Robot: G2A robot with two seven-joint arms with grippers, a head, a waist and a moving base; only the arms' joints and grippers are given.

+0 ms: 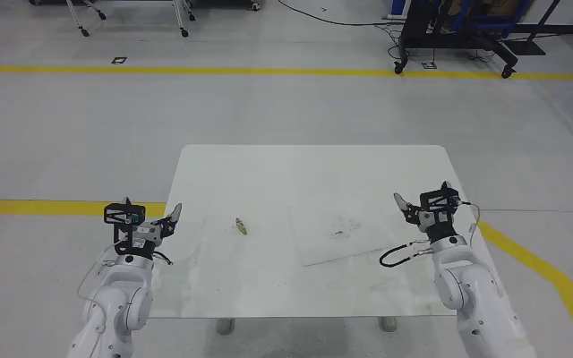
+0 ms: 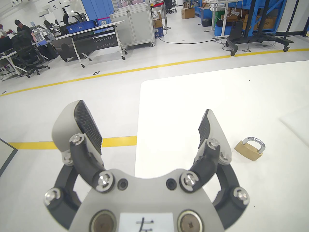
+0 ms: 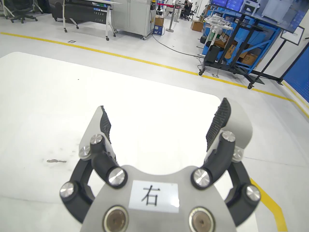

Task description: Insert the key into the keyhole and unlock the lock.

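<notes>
Top view: lock (image 1: 240,225) is seen standing upright at centre-left of table (image 1: 313,170), near and to the right of the left gripper (image 1: 152,211), long axis approx. up-down the frame. Key (image 1: 340,234) is seen at centre-right, well left of the right gripper (image 1: 423,195), the nearer arm. Both grippers' fingers are spread wide, nothing held. Each path is judged unobstructed.
</notes>
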